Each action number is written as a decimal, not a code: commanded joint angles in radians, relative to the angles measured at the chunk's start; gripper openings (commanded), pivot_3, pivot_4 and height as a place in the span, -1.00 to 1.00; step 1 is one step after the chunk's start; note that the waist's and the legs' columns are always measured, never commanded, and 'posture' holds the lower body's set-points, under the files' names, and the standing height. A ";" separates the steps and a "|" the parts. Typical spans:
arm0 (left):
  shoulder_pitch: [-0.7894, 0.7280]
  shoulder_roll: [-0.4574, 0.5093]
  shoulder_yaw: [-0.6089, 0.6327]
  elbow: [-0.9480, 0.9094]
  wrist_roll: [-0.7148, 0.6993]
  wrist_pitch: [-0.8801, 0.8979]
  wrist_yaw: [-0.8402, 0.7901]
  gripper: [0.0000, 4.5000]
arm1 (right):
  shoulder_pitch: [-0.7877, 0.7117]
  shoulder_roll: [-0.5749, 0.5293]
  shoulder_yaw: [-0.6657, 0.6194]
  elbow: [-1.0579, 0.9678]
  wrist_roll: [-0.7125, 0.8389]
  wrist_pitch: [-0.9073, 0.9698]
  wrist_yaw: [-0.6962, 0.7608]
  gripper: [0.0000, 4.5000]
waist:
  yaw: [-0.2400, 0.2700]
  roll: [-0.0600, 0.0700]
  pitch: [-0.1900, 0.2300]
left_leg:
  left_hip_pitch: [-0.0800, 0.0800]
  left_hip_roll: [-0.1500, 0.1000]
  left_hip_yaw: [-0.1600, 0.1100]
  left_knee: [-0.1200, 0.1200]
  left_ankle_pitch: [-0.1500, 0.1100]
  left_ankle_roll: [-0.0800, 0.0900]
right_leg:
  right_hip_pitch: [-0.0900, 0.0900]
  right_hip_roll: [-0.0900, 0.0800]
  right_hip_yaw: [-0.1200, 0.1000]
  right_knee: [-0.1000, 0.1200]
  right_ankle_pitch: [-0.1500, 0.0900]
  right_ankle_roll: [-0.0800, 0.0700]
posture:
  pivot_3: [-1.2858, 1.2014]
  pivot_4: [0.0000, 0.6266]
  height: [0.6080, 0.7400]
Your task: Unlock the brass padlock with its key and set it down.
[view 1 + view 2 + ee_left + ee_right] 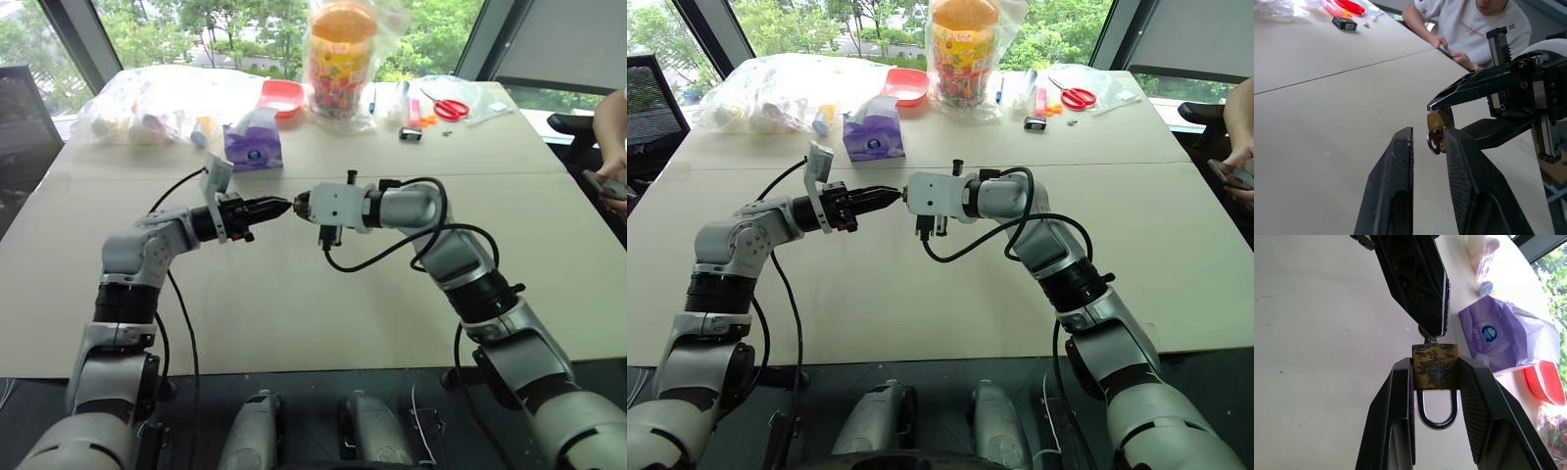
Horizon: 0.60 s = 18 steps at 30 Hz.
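Two black-fingered grippers meet tip to tip above the big tan table [294, 323] in the head view. The left gripper [277, 207] comes from one side and the right gripper [302, 205] from the other. The lock between them is just a tiny gold speck here.

From the left wrist, the small yellow-gold brass padlock [1439, 119] sits pinched in the right gripper's shut fingers. The thin silvery key [1434, 143] sticks out of the lock's bottom. The left fingers stand a little apart around the key's round head. I cannot tell if they squeeze it yet. A person in a white shirt [1469, 22] sits behind.

From the right wrist, the silver loop still looks pushed down into the lock. This side also shows a purple tissue pack [1498, 338].

So the key looks to be in. Turning it, popping the loop and putting the lock down are left.
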 commanded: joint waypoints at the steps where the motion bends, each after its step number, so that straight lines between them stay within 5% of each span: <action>1: -0.024 0.003 0.004 -0.013 0.004 -0.008 -0.018 -0.52 | -0.005 0.000 -0.018 -0.051 0.000 0.005 -0.016 -0.69 | 0.000 0.000 0.000 | 0.000 0.000 0.000 0.000 0.000 0.000 | 0.000 0.000 0.000 0.000 0.000 0.000 | 0.03 -0.52 1.00; 7: -0.015 0.007 0.000 -0.026 0.013 0.000 -0.031 -0.52 | 0.001 0.004 -0.017 -0.065 0.005 0.022 -0.019 -0.69 | -0.001 0.000 0.000 | 0.000 0.000 0.000 0.000 0.000 0.000 | 0.000 0.001 0.000 0.000 0.000 0.000 | 0.03 -0.52 1.00; 11: -0.010 0.005 0.008 -0.036 0.006 0.011 -0.031 -0.99 | 0.000 0.009 -0.015 -0.069 0.008 0.024 -0.020 -0.69 | -0.001 0.000 0.000 | 0.000 0.000 0.000 0.000 0.000 0.000 | 0.000 0.001 0.000 0.000 0.000 0.000 | 0.03 -0.52 1.00; 18: -0.004 0.011 -0.016 -0.043 0.044 -0.030 -0.038 -0.99 | 0.002 0.013 -0.010 -0.076 0.012 0.030 -0.015 -0.69 | 0.000 0.000 0.000 | 0.000 0.000 0.000 0.000 0.000 0.000 | 0.000 0.001 0.000 0.000 0.000 0.000 | 0.03 -0.52 1.00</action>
